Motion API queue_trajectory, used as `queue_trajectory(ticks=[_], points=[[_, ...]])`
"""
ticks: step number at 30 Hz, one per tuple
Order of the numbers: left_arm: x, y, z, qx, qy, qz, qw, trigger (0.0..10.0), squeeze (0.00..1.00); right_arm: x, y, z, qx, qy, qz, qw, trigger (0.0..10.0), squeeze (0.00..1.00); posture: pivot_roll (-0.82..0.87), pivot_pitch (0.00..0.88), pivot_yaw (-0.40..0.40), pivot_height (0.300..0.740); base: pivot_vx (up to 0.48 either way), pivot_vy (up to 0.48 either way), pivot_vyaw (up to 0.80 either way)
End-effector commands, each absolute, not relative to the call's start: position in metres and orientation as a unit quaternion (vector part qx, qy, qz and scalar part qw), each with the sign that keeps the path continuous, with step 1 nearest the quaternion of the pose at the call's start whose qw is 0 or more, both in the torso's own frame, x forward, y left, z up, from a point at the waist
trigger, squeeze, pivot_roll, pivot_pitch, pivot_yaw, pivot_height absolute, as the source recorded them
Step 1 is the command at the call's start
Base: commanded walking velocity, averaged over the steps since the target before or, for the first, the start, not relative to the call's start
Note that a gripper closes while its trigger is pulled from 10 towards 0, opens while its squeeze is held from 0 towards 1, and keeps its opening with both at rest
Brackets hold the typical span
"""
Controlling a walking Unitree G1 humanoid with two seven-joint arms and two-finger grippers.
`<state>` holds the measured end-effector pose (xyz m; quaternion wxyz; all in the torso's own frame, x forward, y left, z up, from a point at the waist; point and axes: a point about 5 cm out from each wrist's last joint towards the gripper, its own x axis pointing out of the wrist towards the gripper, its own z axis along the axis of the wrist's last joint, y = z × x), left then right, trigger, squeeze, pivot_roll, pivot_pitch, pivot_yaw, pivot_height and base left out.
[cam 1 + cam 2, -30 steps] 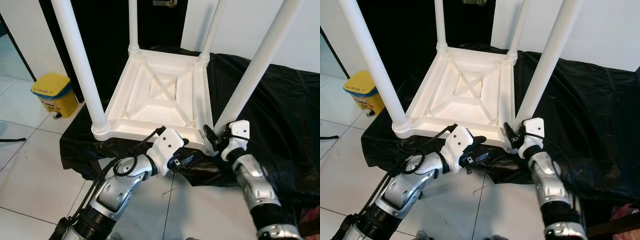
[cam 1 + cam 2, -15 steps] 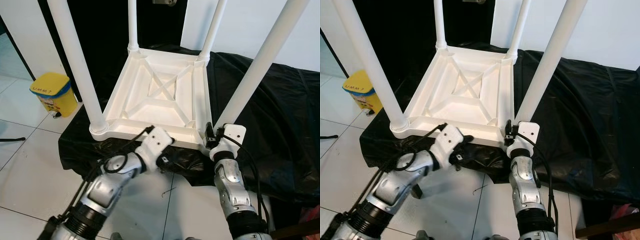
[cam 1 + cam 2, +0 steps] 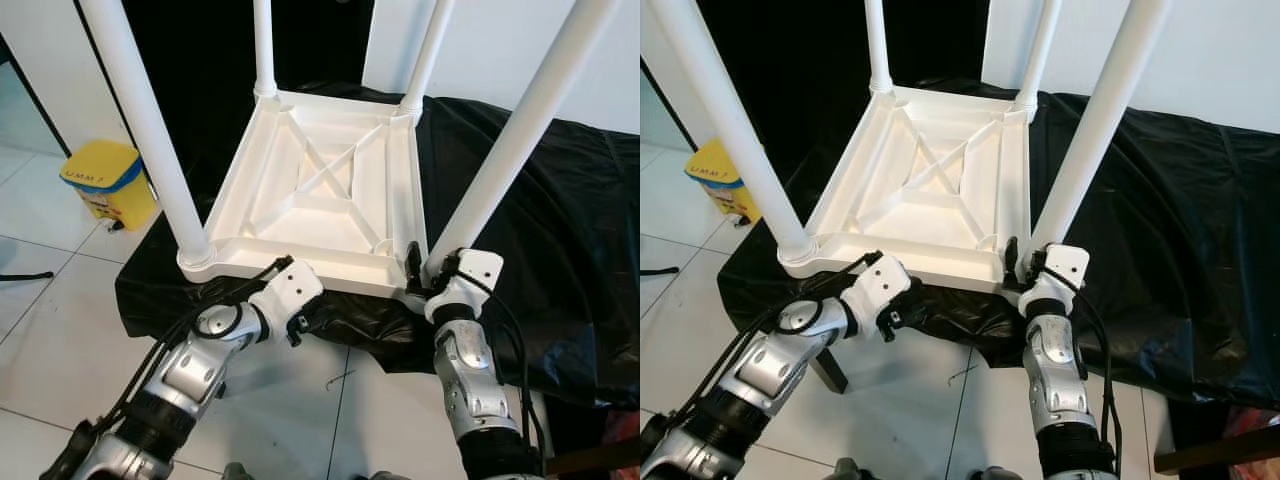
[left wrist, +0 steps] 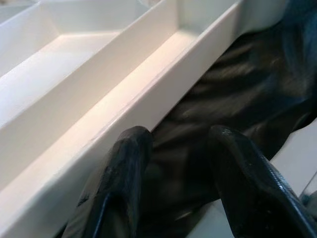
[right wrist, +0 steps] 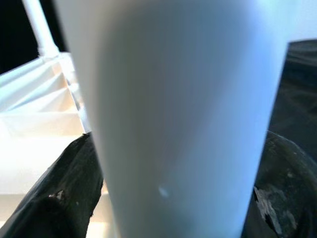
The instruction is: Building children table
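A white children's table [image 3: 320, 190] lies upside down on a black cloth [image 3: 560, 230], its four legs pointing up. The left pincer [image 3: 300, 325] sits just under the near rim, against the cloth. The right pincer [image 3: 420, 275] is at the foot of the near right leg [image 3: 510, 150], seemingly closed around it. A yellow bin [image 3: 105, 185] stands on the tiled floor [image 3: 50, 330].

A plain white children's table [image 3: 320, 190] is seen on a glossy black sheet [image 3: 560, 230]. A yellow bin [image 3: 105, 185] is set on pale floor tiles [image 3: 50, 330].
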<state>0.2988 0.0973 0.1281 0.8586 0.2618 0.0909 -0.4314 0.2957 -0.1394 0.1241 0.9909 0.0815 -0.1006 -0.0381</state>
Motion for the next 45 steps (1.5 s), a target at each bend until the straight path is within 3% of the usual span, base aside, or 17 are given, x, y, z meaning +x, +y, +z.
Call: queue_trajectory(ticks=[1,8,18,41,42,45], points=[[0.304,0.102,0.122,0.291,0.099,-0.408,0.86,10.0,0.0,0.291,-0.145,0.12,0.083,-0.09,-0.045,0.991,10.0,0.0,0.0,0.088,-0.067,0.74,0.0,0.0,0.0],[0.327,0.114,0.125,0.306,0.111,-0.359,0.875,10.0,0.0,0.284,-0.154,0.123,0.082,-0.094,-0.047,0.991,10.0,0.0,-0.01,0.089,-0.059,0.74,0.0,0.0,0.0],[0.358,0.111,0.132,0.301,0.111,-0.307,0.896,10.0,0.0,0.273,-0.165,0.127,0.081,-0.102,-0.075,0.989,10.0,0.0,-0.04,0.086,-0.043,0.74,0.0,0.0,0.0],[0.379,0.101,0.147,0.287,0.078,-0.267,0.917,10.0,0.0,0.276,-0.174,0.143,0.018,-0.123,-0.056,0.991,10.0,0.0,-0.05,0.062,-0.045,0.74,0.0,0.0,0.0],[0.376,0.1,0.149,0.277,0.074,-0.282,0.916,10.0,0.0,0.276,-0.171,0.145,0.018,-0.126,-0.042,0.991,10.0,1.0,-0.05,0.06,-0.046,0.74,0.0,0.0,0.0],[0.369,0.097,0.155,0.248,0.064,-0.318,0.913,10.0,0.0,0.275,-0.166,0.148,0.018,-0.132,-0.018,0.991,10.0,1.0,-0.05,0.059,-0.047,0.74,0.0,0.0,0.0]])
